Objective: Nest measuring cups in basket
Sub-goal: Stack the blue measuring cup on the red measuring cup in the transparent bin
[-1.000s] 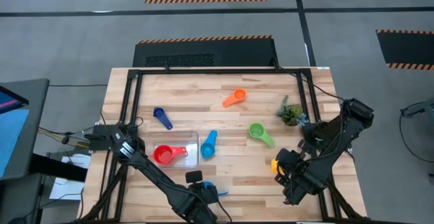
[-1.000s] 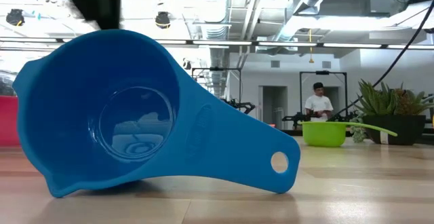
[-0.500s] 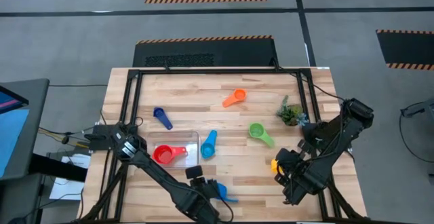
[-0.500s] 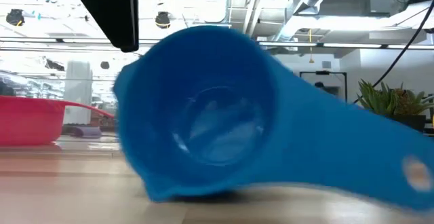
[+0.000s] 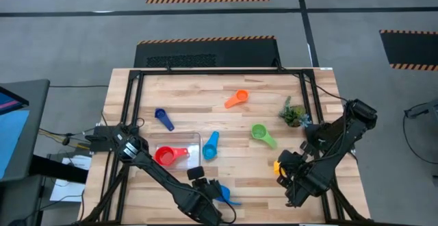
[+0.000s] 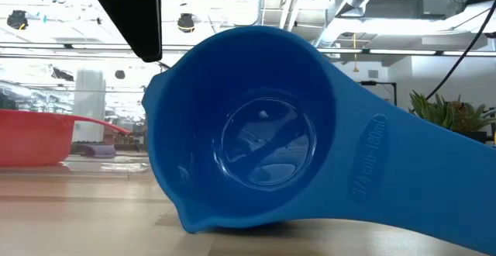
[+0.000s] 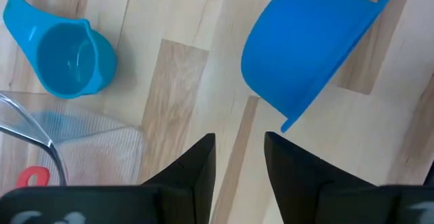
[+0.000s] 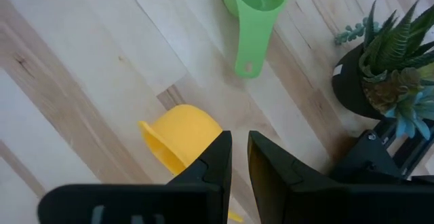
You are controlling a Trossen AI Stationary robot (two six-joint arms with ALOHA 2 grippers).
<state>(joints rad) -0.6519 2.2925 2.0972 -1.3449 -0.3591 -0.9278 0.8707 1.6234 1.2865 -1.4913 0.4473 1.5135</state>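
Note:
A big blue measuring cup (image 5: 223,194) lies on its side near the table's front edge, mouth toward the near edge (image 6: 256,132). My left gripper (image 7: 239,146) hangs open just to its left, nothing between the fingers. The clear basket (image 5: 196,140) holds a red cup (image 5: 166,156). A light-blue cup (image 5: 210,145) lies by the basket's right wall. Dark-blue (image 5: 163,118), orange (image 5: 236,99) and green (image 5: 261,133) cups rest on the wood. My right gripper (image 8: 239,146) is at the front right, part open above a yellow cup (image 8: 180,136). My left gripper: one finger (image 6: 128,15) stands right at the blue cup's rim (image 6: 159,70); whether it touches I cannot tell. My right gripper slants down above the yellow cup; a yellow sliver (image 8: 234,217) shows between the fingers, which hide part of the cup. The bowl sticks out beside one finger.
A small potted plant (image 5: 293,113) stands at the right, beyond the green cup. A black frame rail (image 5: 205,72) runs round the table. Bare wood lies between the light-blue cup and the green cup.
The big blue cup has rolled and slid toward the table's right edge, still on its side. Its handle has swung out to the right. My left gripper has turned slightly above it. The right arm has kept still.

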